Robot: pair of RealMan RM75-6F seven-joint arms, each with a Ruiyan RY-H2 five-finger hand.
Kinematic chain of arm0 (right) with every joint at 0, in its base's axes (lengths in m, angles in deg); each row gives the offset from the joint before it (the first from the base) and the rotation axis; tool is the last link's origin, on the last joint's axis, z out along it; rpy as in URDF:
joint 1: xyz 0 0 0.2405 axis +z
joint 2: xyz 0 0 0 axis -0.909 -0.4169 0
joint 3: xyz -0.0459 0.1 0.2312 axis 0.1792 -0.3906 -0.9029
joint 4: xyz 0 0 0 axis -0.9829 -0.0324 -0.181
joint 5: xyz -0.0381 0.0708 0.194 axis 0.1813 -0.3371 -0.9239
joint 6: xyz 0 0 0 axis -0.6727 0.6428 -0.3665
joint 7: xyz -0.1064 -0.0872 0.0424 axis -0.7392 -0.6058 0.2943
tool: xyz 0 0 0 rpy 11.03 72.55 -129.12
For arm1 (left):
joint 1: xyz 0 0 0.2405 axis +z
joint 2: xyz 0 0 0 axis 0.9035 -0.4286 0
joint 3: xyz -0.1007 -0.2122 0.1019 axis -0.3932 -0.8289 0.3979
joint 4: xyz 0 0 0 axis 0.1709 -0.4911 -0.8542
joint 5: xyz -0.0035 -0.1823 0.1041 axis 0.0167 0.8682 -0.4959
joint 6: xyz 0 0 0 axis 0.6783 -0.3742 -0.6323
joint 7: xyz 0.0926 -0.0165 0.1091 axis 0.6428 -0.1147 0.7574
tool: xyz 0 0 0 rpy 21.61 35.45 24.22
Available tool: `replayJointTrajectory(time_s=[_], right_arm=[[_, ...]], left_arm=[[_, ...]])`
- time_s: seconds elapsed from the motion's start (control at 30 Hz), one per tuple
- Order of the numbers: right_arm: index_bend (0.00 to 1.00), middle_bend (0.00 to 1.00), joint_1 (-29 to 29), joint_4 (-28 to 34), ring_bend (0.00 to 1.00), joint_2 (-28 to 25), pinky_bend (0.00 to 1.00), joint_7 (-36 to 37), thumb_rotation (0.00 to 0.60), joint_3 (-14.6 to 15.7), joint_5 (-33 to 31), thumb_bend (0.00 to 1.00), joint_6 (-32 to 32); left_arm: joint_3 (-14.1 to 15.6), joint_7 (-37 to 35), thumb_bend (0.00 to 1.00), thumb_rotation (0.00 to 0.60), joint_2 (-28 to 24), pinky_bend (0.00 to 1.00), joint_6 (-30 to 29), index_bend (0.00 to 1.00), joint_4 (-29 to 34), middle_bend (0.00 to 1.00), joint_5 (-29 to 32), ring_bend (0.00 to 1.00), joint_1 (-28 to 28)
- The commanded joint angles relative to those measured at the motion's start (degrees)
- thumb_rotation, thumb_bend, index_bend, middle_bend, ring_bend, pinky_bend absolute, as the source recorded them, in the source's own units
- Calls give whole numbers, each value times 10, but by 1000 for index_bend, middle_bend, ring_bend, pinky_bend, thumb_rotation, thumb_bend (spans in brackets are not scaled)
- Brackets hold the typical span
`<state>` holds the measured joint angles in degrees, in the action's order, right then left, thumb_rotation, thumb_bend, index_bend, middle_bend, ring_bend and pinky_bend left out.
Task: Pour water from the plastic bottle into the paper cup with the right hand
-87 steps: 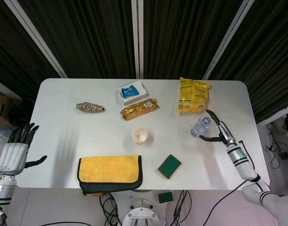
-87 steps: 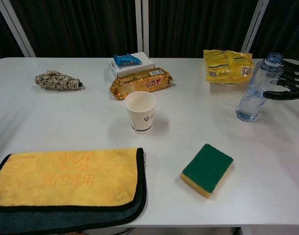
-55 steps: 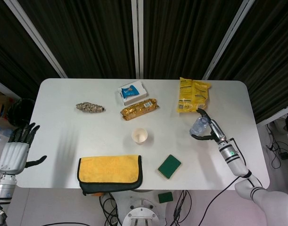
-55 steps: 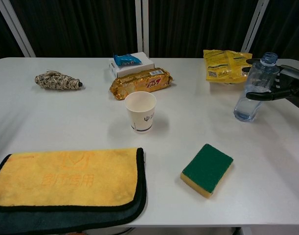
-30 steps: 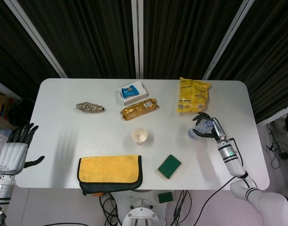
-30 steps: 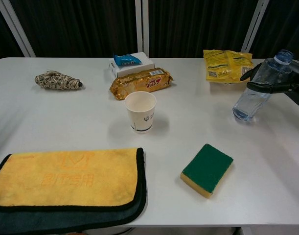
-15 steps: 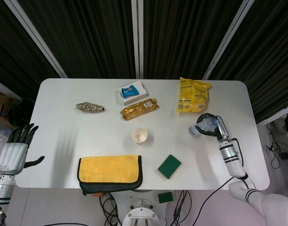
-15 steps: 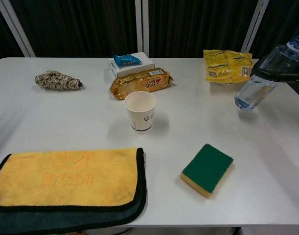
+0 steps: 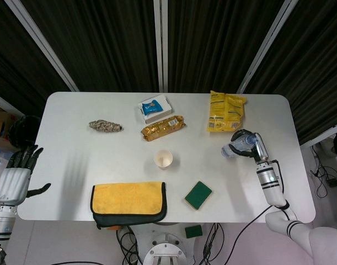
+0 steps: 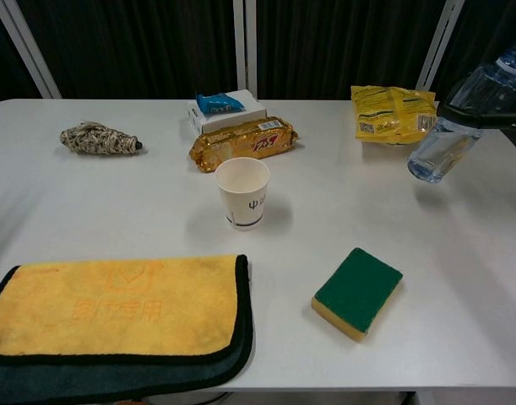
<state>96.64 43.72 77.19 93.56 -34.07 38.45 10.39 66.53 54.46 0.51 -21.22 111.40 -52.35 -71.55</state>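
A clear plastic bottle [image 10: 460, 122] with some water in it hangs tilted above the table's right side, gripped around its middle by my right hand [image 9: 251, 144]. In the chest view only dark fingers [image 10: 484, 118] of that hand show at the right edge. The same bottle [image 9: 235, 147] appears small in the head view. An upright white paper cup [image 9: 163, 159] stands near the table's middle, well left of the bottle; in the chest view the cup [image 10: 242, 191] looks empty. My left hand [image 9: 14, 178] hangs open off the table's left edge, holding nothing.
A green and yellow sponge [image 10: 356, 292] lies between cup and bottle, nearer me. A folded yellow cloth [image 10: 114, 310] covers the front left. Behind the cup lie a gold snack pack [image 10: 243, 142], a white box [image 10: 228, 109], a yellow bag [image 10: 393, 111] and a mottled bundle [image 10: 97, 137].
My right hand closed around the bottle and lifted it off the table, tilting it. Over the last half second it rose slightly more. The left hand stayed put.
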Motion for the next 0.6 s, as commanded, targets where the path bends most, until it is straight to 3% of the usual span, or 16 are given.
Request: replayJointTrajectory(time_s=[0.03,0.3,0.6], right_arm=[[814,655,16,22,645,-6,506,-51,600,-7,0,364,8],[815,659,63,84,644,-18,522,-225,600,-10,8,372,49],[815,659,126,140,643,-16,545,-416,600,-34,-15,375,119]], left_arm=[[0,-4,88,526,1,115,0,86,-3,66,1,0,1],[-1,-21,88,530,-1,116,-4,86,-13,66,4,0,5],[-2,-40,89,533,-2,115,-3,86,-25,66,7,0,7]])
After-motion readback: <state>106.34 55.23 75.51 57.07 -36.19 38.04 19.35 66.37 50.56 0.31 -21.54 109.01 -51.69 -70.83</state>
